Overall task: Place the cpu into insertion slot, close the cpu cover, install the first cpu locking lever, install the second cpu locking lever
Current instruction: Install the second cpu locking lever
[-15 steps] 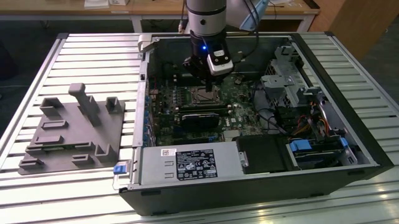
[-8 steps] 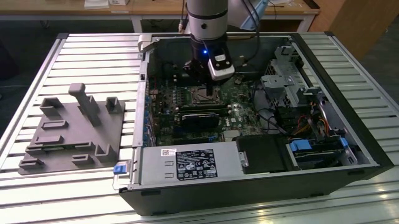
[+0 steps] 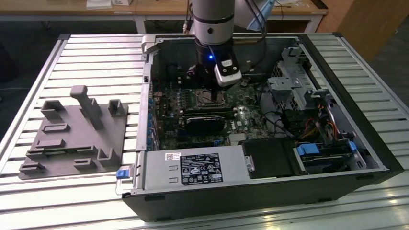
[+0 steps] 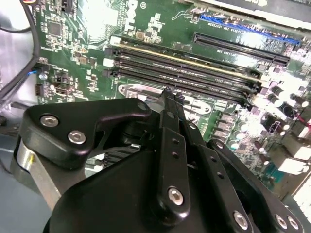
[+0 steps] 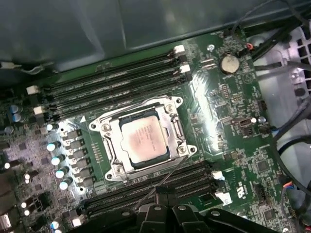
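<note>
- In the exterior view the arm (image 3: 212, 21) is cut off by the picture's upper edge, and its lower end hides the back part of the motherboard (image 3: 191, 112) inside the computer case (image 3: 255, 201).
- In the exterior view the socket (image 3: 206, 97) is too small to show whether the chip sits in it.
- In the second wrist view the gripper (image 4: 170, 94) body covers most of the socket frame (image 4: 127, 90); the fingertips merge into one dark shape, so their gap cannot be judged.
- In the first wrist view the chip (image 5: 144, 140) lies within the cover (image 5: 171, 127); the thin levers cannot be clearly made out.
</note>
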Robot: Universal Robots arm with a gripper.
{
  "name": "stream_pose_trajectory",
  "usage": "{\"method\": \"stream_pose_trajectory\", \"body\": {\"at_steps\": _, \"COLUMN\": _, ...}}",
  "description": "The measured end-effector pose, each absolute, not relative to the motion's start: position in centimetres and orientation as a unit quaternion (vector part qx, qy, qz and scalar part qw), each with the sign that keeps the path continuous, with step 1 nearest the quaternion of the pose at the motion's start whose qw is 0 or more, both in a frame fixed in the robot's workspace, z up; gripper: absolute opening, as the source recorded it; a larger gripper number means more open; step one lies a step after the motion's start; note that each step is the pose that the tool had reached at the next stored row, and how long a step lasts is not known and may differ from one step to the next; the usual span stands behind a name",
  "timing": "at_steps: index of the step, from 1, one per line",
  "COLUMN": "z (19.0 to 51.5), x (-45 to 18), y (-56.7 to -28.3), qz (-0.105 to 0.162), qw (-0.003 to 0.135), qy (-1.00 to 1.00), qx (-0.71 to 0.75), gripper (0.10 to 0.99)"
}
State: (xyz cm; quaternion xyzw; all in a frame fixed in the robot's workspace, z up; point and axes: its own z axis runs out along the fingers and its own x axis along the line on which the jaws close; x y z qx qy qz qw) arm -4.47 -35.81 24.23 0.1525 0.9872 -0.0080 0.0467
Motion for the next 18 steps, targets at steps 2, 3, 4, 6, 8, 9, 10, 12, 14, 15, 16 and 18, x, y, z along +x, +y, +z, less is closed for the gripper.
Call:
{"method": "stream_pose_trajectory", "body": {"at_steps": 2, "z": 24.15, "x": -4.48, "y": -35.82, "qz": -0.008, "qw": 0.044, "qy": 0.989, "qx": 0.142, "gripper": 0.106}}
{"method": "stream_pose_trajectory", "body": {"at_steps": 3, "z": 24.11, "x": -4.48, "y": -35.82, "qz": -0.008, "qw": 0.043, "qy": 0.990, "qx": 0.136, "gripper": 0.106}}
{"method": "stream_pose_trajectory", "body": {"at_steps": 4, "z": 24.07, "x": -4.48, "y": -35.82, "qz": -0.008, "qw": 0.042, "qy": 0.991, "qx": 0.130, "gripper": 0.106}}
{"method": "stream_pose_trajectory", "body": {"at_steps": 6, "z": 23.99, "x": -4.49, "y": -35.83, "qz": -0.008, "qw": 0.040, "qy": 0.992, "qx": 0.119, "gripper": 0.106}}
{"method": "stream_pose_trajectory", "body": {"at_steps": 8, "z": 23.91, "x": -4.51, "y": -35.84, "qz": -0.007, "qw": 0.040, "qy": 0.993, "qx": 0.107, "gripper": 0.106}}
{"method": "stream_pose_trajectory", "body": {"at_steps": 9, "z": 23.86, "x": -4.52, "y": -35.85, "qz": -0.007, "qw": 0.040, "qy": 0.994, "qx": 0.102, "gripper": 0.106}}
{"method": "stream_pose_trajectory", "body": {"at_steps": 10, "z": 23.81, "x": -4.57, "y": -35.86, "qz": -0.007, "qw": 0.040, "qy": 0.994, "qx": 0.098, "gripper": 0.106}}
{"method": "stream_pose_trajectory", "body": {"at_steps": 12, "z": 23.77, "x": -4.82, "y": -35.86, "qz": -0.007, "qw": 0.040, "qy": 0.995, "qx": 0.093, "gripper": 0.106}}
{"method": "stream_pose_trajectory", "body": {"at_steps": 14, "z": 23.76, "x": -5.07, "y": -35.87, "qz": -0.007, "qw": 0.040, "qy": 0.995, "qx": 0.090, "gripper": 0.106}}
{"method": "stream_pose_trajectory", "body": {"at_steps": 15, "z": 23.75, "x": -5.09, "y": -35.86, "qz": -0.007, "qw": 0.040, "qy": 0.995, "qx": 0.090, "gripper": 0.106}}
{"method": "stream_pose_trajectory", "body": {"at_steps": 16, "z": 23.75, "x": -5.09, "y": -35.86, "qz": -0.007, "qw": 0.040, "qy": 0.995, "qx": 0.090, "gripper": 0.106}}
{"method": "stream_pose_trajectory", "body": {"at_steps": 18, "z": 23.75, "x": -5.10, "y": -35.87, "qz": -0.007, "qw": 0.040, "qy": 0.995, "qx": 0.090, "gripper": 0.106}}
